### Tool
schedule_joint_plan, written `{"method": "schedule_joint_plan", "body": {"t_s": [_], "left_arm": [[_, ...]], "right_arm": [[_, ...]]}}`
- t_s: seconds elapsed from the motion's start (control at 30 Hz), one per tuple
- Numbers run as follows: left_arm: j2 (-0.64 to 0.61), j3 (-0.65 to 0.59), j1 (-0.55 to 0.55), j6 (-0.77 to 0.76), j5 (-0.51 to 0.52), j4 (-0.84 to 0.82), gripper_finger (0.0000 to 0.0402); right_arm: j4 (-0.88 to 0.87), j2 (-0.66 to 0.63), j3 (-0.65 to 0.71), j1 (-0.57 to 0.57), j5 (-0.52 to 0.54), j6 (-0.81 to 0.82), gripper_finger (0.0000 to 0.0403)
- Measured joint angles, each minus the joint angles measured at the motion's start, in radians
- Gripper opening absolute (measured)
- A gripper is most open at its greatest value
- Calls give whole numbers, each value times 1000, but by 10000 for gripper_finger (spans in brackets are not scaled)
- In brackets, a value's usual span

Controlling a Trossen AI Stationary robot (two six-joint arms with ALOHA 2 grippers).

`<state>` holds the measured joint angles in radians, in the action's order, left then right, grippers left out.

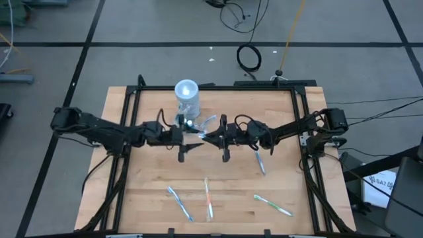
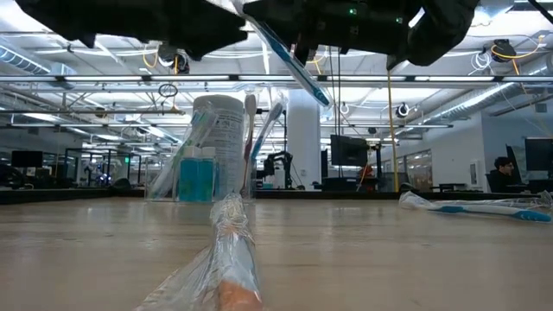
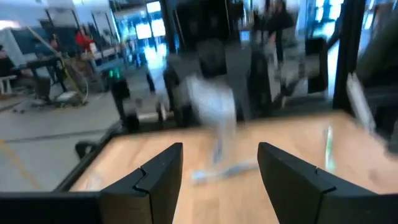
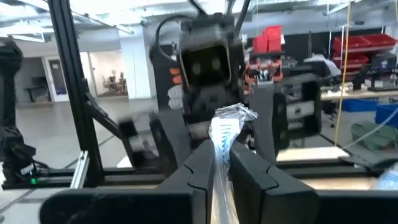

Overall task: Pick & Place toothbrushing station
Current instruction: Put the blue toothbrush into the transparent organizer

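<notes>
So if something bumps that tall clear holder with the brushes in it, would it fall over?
Probably fairly easily. The toothbrushing station stands tall and narrow, so it looks top-heavy. Clear plastic suggests it is light and perhaps slippery to grip, and the toothbrushes leaning inside might shift.

Wooden table (image 1: 145, 192) with toothbrushing station (image 1: 187, 99), scattered toothbrushes (image 1: 207, 198).
</notes>
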<state>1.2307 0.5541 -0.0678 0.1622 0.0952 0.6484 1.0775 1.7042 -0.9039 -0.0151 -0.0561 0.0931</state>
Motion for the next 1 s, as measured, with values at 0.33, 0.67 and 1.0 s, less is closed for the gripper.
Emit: {"method": "schedule_joint_plan", "body": {"t_s": [0.33,0.67,1.0], "left_arm": [[92,25,41,-134,-70,81,214],[92,31,43,-149,-71,79,174],[92,31,46,-146,-73,76,82]], "right_arm": [[-12,0,0,0,2,-3,30],[-12,0,0,1,3,-28,33],[-15,0,0,1,7,-85,33]]}}
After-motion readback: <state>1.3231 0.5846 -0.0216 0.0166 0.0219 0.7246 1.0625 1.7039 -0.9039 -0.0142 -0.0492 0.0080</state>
